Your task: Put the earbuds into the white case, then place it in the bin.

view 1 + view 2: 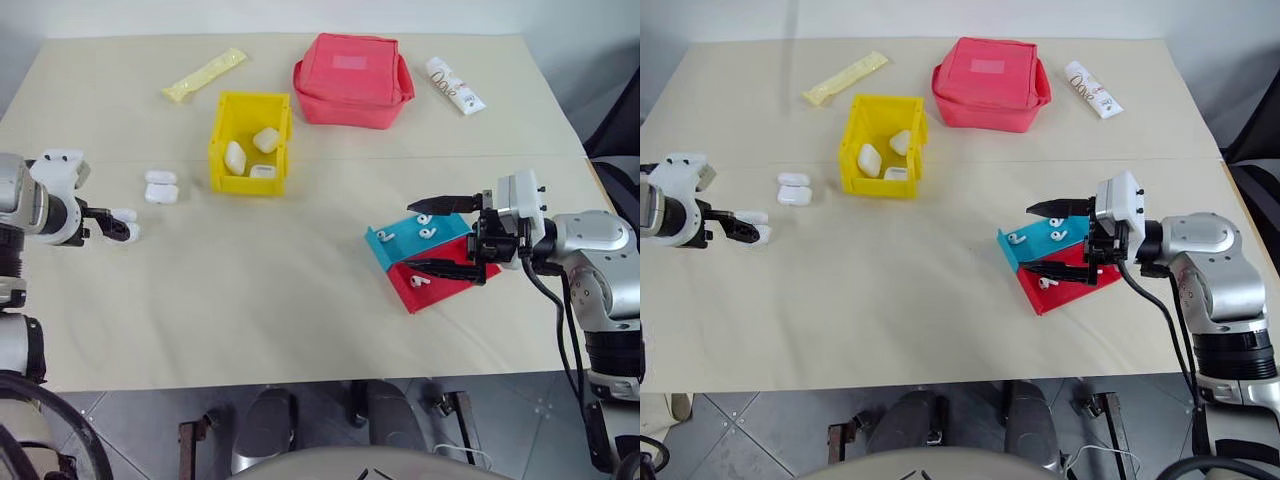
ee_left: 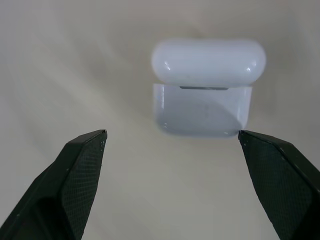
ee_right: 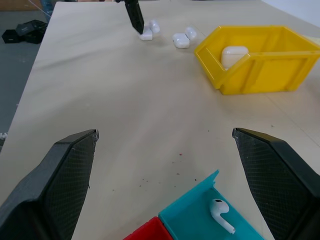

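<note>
I see the surface [image 1: 300, 300] as a wide beige sheet. Its near edge runs just ahead of me, and the stretch between my two arms is bare, so there is plenty of free room in the middle. My left hand [image 1: 125, 228] sits close to the surface's left edge with its fingers spread apart, gripping nothing. In the left wrist view an open white case [image 2: 202, 87] lies on the cloth just beyond the fingertips [image 2: 92, 145], lid hinged back, the body glossy and rounded, with the tips apart from it on either side.

A second open white case [image 1: 161, 187] lies between that one and the bin [image 1: 250, 143], near the bin's left wall. The bin is bright yellow with tall walls and already holds three white cases. It stands well in from the far edge, with a red pouch [image 1: 352, 80] just beyond and to its right, a yellow packet [image 1: 204, 75] to the far left and a white tube [image 1: 455, 85] near the far right corner.

My right hand [image 1: 430, 235] hangs wide open and empty over the blue tray [image 1: 385, 250] and the red tray [image 1: 430, 295], which touch each other near the right side. The earbuds [image 1: 428, 232] lie in those trays: tiny, glossy white, short-stemmed, several in the blue one and one in the red [image 1: 418, 282].
</note>
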`<act>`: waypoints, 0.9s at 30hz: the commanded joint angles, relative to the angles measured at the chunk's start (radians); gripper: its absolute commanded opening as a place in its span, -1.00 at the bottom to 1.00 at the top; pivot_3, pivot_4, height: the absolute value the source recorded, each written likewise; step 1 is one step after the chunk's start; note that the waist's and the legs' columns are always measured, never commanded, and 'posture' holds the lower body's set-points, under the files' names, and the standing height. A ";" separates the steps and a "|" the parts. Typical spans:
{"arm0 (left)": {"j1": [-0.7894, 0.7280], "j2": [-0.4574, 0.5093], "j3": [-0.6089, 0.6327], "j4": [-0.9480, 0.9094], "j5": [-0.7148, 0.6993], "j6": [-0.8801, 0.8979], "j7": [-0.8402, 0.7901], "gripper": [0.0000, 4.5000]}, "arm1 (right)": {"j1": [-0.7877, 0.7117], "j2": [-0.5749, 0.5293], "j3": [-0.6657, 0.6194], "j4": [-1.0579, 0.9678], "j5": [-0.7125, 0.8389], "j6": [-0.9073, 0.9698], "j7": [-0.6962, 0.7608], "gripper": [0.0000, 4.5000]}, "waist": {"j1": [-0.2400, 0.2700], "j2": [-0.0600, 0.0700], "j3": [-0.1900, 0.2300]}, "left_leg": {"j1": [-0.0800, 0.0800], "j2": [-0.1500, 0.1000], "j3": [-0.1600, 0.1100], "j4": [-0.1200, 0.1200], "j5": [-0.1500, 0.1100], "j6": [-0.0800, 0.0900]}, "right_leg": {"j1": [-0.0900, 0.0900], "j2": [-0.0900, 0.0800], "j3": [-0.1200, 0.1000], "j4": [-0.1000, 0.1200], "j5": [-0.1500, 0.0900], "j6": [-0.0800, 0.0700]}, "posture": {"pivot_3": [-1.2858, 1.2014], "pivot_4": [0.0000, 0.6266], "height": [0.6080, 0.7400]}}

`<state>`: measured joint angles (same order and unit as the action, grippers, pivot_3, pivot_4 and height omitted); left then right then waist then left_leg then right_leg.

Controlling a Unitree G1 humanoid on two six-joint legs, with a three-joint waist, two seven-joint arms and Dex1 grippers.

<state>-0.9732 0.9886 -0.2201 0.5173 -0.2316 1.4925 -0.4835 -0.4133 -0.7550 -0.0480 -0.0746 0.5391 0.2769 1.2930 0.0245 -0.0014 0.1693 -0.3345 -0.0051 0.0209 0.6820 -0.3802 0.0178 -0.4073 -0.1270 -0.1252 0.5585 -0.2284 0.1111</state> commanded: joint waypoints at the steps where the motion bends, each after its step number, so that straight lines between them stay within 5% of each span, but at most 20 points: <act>1: -0.039 0.000 -0.005 0.045 0.034 -0.030 -0.013 0.99 | 0.006 -0.006 -0.030 -0.044 0.009 -0.015 -0.009 1.00 | -0.001 -0.001 0.000 | 0.000 0.000 0.000 0.000 0.000 0.000 | 0.000 0.000 0.000 0.000 0.000 0.000 | 0.03 -0.52 1.00; 9: -0.063 -0.049 -0.002 0.163 0.071 -0.141 -0.043 0.99 | 0.029 -0.013 -0.034 -0.067 0.012 -0.009 -0.021 1.00 | 0.000 -0.002 0.000 | 0.000 0.000 0.004 0.000 0.001 0.000 | 0.000 0.000 0.000 0.000 0.000 0.000 | 0.03 -0.52 1.00; 22: -0.070 -0.083 -0.040 0.222 0.124 -0.080 -0.091 0.99 | 0.044 -0.037 -0.041 -0.082 0.010 0.003 -0.036 1.00 | -0.001 -0.002 0.000 | 0.001 0.000 0.011 0.000 0.001 0.000 | 0.000 0.000 0.002 0.001 0.000 0.000 | 0.03 -0.52 1.00; 27: -0.063 -0.088 -0.040 0.230 0.140 -0.050 -0.087 0.45 | 0.043 -0.043 -0.041 -0.080 0.006 0.004 -0.043 1.00 | -0.002 -0.002 -0.001 | 0.002 0.000 0.012 0.000 0.001 0.000 | 0.000 0.000 0.003 0.002 0.000 0.000 | 0.03 -0.52 1.00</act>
<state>-1.0518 0.9042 -0.2448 0.7188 -0.1148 1.4099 -0.5812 -0.3676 -0.7774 -0.0505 -0.1204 0.5388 0.2846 1.2527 0.0227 -0.0031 0.1687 -0.3320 -0.0051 0.0330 0.6820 -0.3793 0.0178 -0.4075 -0.1271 -0.1218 0.5602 -0.2281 0.1115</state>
